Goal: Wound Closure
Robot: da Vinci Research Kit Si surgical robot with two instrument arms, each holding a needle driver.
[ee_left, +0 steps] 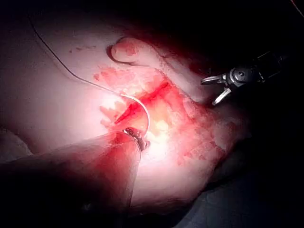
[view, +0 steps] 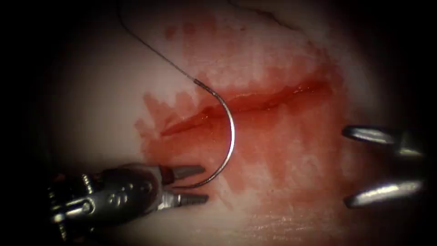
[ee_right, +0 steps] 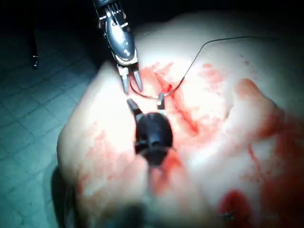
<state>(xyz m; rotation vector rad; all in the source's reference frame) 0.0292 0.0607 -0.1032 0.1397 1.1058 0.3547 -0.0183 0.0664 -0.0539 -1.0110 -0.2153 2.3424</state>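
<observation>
The curved needle (view: 231,136) lies on the tissue (view: 282,41) and crosses the cut (view: 255,102) near its left half; it does not look driven in. Its thread end points up, and the thread (view: 150,48) runs off to the upper left. The needle's pointed end sits between the spread jaws of my left tool (view: 202,184), which is open and holds nothing. My right tool (view: 347,166) stands open and holds nothing, to the right of the cut. The left wrist view shows the needle (ee_left: 145,113) and the right tool (ee_left: 214,90). In the right wrist view are both tools (ee_right: 145,102) (ee_right: 130,84).
Red fluid (view: 291,155) stains the tissue around and below the cut. A pale fold of tissue (ee_left: 126,50) rises beyond the cut in the left wrist view. Blue-green cloth (ee_right: 38,123) lies beside the tissue.
</observation>
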